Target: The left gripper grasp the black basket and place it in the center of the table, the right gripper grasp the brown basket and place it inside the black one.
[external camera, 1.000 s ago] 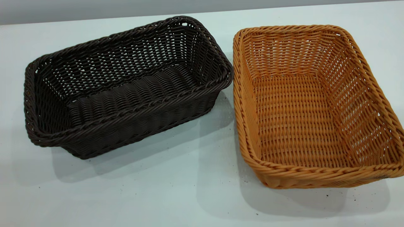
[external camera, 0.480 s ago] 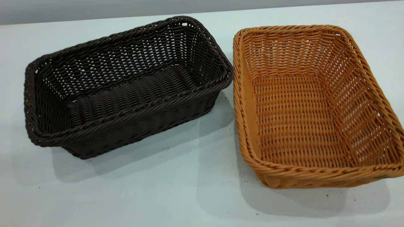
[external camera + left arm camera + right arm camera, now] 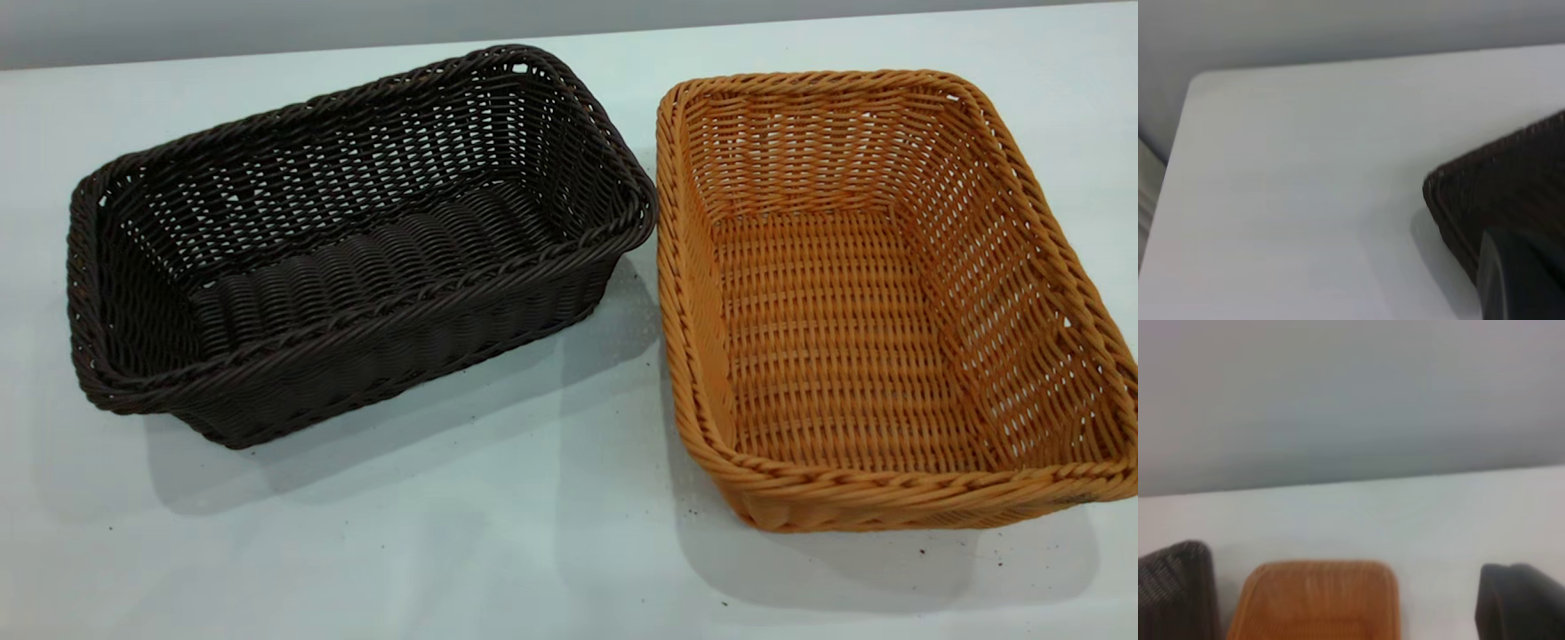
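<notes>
**On the worktop, two baskets side by side**

On the white worktop [image 3: 498, 542] the black basket [image 3: 356, 249] stands upright at the left, its right corner just beside the brown basket [image 3: 880, 302], perhaps touching. Both are empty and bear no readable label or writing. A dark part of the left hand [image 3: 1521, 280] shows over the black basket's corner, and a dark part of the right hand [image 3: 1518, 603] near the brown basket; how wide either stands, I cannot tell.
</notes>
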Tool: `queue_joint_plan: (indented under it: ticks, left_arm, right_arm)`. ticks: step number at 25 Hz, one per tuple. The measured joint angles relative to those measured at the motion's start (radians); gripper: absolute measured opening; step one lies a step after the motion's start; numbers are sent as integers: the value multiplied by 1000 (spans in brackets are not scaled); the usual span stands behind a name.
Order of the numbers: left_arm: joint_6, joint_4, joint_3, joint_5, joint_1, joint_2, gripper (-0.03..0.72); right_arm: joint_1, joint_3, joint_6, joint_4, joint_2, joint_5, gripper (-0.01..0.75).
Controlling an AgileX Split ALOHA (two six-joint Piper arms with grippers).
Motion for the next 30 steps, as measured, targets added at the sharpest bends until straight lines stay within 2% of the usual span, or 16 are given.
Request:
queue_joint_plan:
  ticks: [6,11,13,16,20,25,28,30]
  left_arm:
    - [-3,-9,-19,-153,0,133,-1]
    - [-4,-36,-42,-145,0,178,-1]
    - [-4,-34,-47,-144,0,177,-1]
    - [-4,-28,-49,-147,0,174,8]
    - [0,-28,-49,-144,0,174,110]
    - [1,-27,-49,-172,0,174,317]
    - [-13,-34,-49,-195,0,175,397]
    - [-15,-35,-51,-212,0,178,418]
  right_arm:
    - [0,-10,-3,-1,160,-109,0]
    - [0,-10,-3,-3,176,-118,4]
    - [0,-10,-2,-5,176,-114,29]
    - [0,-7,2,-4,176,-104,108]
    - [0,-7,2,-3,176,-102,272]
    - [0,-7,2,-3,175,-114,479]
    - [0,-7,2,3,175,-124,547]
    - [0,-7,2,12,175,-130,560]
